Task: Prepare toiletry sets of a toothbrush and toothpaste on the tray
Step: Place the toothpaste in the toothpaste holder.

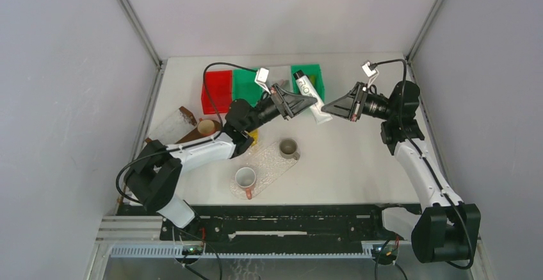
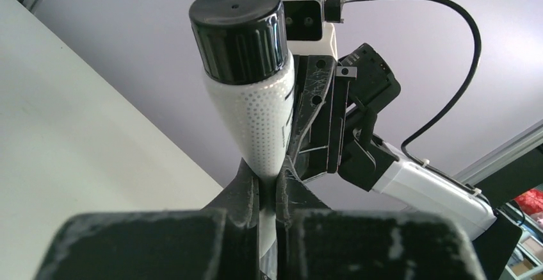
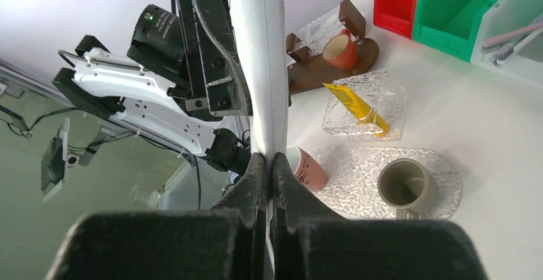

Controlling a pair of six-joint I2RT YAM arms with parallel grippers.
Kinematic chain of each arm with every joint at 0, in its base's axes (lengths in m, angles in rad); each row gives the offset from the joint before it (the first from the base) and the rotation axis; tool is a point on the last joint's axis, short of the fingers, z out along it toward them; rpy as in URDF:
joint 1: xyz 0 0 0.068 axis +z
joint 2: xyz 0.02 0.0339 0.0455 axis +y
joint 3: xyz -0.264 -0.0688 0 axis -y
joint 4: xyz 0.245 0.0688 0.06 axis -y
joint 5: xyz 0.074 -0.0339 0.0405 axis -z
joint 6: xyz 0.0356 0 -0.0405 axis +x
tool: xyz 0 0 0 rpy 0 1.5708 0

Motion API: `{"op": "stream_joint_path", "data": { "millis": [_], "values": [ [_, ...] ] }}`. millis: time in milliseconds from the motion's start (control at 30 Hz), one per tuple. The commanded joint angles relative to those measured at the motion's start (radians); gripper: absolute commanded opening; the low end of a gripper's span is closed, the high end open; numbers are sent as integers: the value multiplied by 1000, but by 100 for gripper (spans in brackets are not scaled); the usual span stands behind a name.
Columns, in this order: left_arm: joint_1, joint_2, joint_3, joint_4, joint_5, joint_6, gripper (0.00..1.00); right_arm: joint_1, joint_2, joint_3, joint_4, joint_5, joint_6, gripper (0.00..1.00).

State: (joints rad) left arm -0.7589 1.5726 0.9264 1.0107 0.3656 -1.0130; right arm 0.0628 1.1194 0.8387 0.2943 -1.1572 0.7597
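Note:
A white toothpaste tube (image 1: 306, 85) with a black cap (image 2: 237, 29) hangs in the air in front of the bins, and both grippers are on it. My left gripper (image 1: 310, 101) (image 2: 269, 187) is shut on the tube's body below the cap. My right gripper (image 1: 326, 109) (image 3: 267, 168) is shut on the tube's flat end (image 3: 261, 68). A yellow toothpaste tube (image 3: 355, 104) lies on a small clear tray (image 3: 392, 100). Two toothbrushes (image 3: 512, 41), pink and white, lie in a clear bin.
A long clear textured tray (image 1: 272, 164) carries a grey cup (image 1: 289, 148) and a pink-and-white cup (image 1: 245, 179). A red bin (image 1: 216, 91) and green bins (image 1: 246, 86) stand at the back. A brown stand with an orange cup (image 1: 206, 127) is at the left.

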Motion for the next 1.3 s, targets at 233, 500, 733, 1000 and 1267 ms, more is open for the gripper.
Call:
{"op": "stream_joint_path", "data": {
  "millis": [233, 500, 733, 1000, 1267],
  "values": [
    [55, -175, -9, -404, 194, 237, 0, 60, -108, 31, -273, -81, -669, 69],
    [70, -217, 200, -1345, 317, 679, 0, 203, -256, 15, -779, 78, -1564, 76],
    [40, -131, 300, -1656, 478, 812, 0, 263, -269, -35, -973, 15, -1977, 78],
    [-69, 4, 387, -1800, 574, 899, 0, 384, -259, -61, -994, 69, -2074, 79],
    [-107, 112, 476, -1881, 622, 951, 0, 569, -228, -115, -923, 270, -2074, 79]
  ]
}}
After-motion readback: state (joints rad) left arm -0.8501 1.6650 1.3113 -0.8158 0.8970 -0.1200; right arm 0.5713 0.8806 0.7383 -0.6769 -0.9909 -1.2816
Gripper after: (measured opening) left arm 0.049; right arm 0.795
